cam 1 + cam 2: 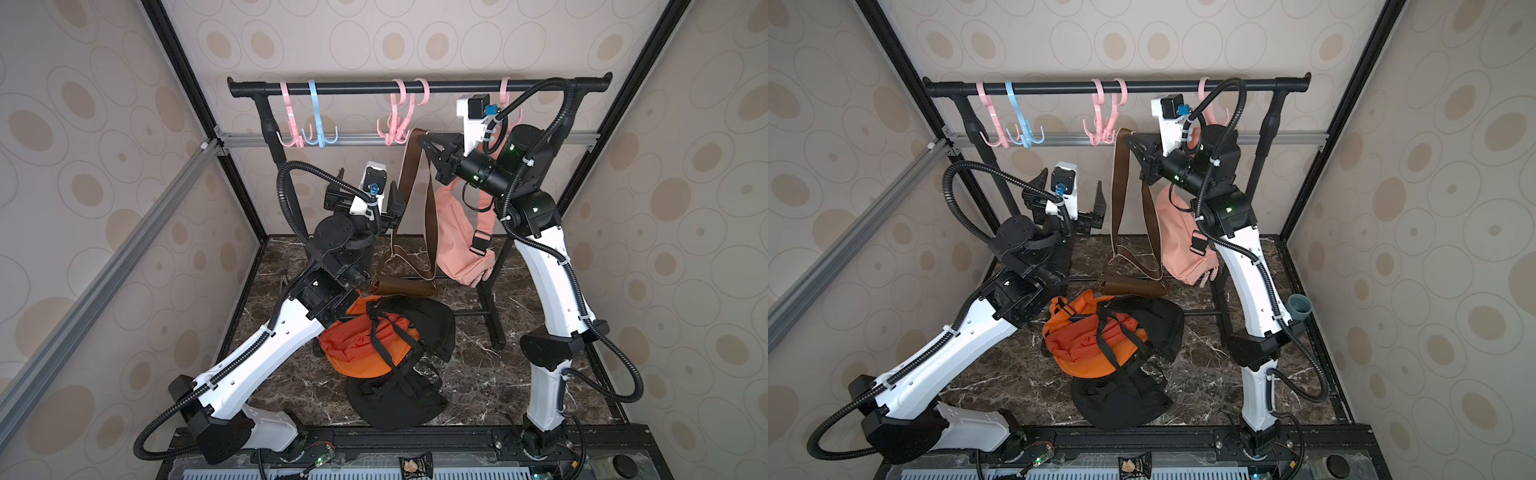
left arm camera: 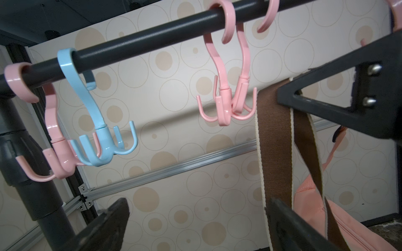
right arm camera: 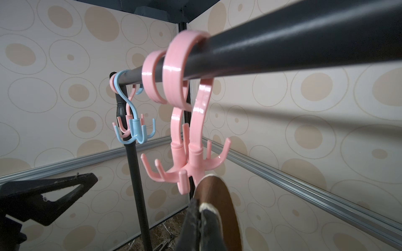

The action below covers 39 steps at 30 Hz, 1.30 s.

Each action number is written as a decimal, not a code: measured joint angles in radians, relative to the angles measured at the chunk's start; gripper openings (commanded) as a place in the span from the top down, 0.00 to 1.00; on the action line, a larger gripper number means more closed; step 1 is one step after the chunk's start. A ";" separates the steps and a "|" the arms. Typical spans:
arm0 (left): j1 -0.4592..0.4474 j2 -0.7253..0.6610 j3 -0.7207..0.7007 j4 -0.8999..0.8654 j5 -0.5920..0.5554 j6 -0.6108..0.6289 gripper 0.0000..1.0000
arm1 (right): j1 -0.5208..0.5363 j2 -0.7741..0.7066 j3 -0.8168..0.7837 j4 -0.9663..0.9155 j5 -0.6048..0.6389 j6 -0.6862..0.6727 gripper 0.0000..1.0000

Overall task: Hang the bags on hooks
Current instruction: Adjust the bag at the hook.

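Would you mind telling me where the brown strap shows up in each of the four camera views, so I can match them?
Top view: brown strap hangs mid-frame, its top pinched by the right gripper.
Top view: same, slightly further left.
Left wrist: tall brown band at the picture's right.
Right wrist: brown loop low in the picture, between shut jaws.
Shared landmark: the pink hook pair.

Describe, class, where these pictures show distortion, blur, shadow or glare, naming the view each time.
In both top views, wide-angle distortion splays the frame posts outward. In the right wrist view, the near strap and rail blur, and the rail casts a soft shadow on the wall. In the left wrist view, highlights glint on the blue hook.
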 measured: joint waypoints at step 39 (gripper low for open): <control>0.000 0.021 0.036 -0.019 0.050 -0.050 0.00 | 0.000 -0.140 0.014 -0.208 0.539 -0.291 1.00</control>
